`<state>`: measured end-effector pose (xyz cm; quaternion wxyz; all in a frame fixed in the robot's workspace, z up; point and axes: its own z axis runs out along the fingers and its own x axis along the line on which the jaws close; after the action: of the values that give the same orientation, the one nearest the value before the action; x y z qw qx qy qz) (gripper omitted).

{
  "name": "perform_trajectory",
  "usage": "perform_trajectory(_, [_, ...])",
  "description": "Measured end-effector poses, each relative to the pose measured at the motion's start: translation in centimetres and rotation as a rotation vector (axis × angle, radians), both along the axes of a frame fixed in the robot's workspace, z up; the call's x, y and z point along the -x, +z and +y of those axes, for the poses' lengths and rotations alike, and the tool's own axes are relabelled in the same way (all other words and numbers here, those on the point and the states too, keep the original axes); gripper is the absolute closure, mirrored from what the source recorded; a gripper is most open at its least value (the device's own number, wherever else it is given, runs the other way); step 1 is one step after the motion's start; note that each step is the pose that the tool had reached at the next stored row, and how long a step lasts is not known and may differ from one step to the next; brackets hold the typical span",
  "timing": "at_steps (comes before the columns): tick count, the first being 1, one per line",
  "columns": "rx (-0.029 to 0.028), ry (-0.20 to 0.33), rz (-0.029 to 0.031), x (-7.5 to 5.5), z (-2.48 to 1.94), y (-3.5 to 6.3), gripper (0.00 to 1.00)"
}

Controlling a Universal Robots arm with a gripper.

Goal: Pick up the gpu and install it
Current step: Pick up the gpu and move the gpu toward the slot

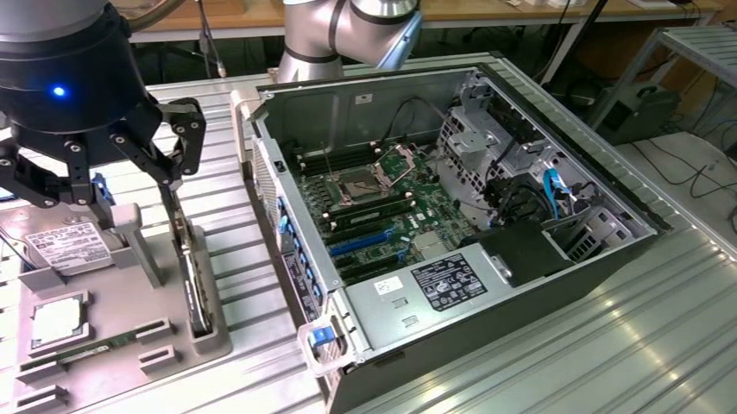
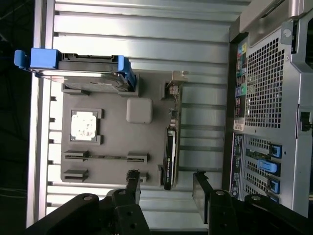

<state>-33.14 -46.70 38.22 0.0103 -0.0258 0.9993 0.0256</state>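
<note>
End effector (image 2: 166, 188), spread wide and empty, hangs seemingly above the gpu (image 2: 170, 147) in a grey holder (image 2: 112, 142).

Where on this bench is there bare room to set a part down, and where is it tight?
Widest bare patch: ribbed table on the exterior view's right of the computer case. A narrow strip lies between case and fixture tray. Crowded: the tray, with hard drive, gpu and the open gripper above.
</note>
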Motion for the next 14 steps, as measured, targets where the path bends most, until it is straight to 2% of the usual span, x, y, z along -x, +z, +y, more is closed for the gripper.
perform_trajectory(10, [0.0001,0.0,0.0001,0.0,0.01,-0.45,0.44])
perform_trajectory(12, [0.0002,0.0,0.0003,0.0,0.01,-0.52,0.43])
perform_trajectory(13, [0.0002,0.0,0.0002,0.0,0.0,-0.54,0.37])
perform_trajectory(14, [0.0001,0.0,0.0002,0.0,0.01,-0.58,0.37])
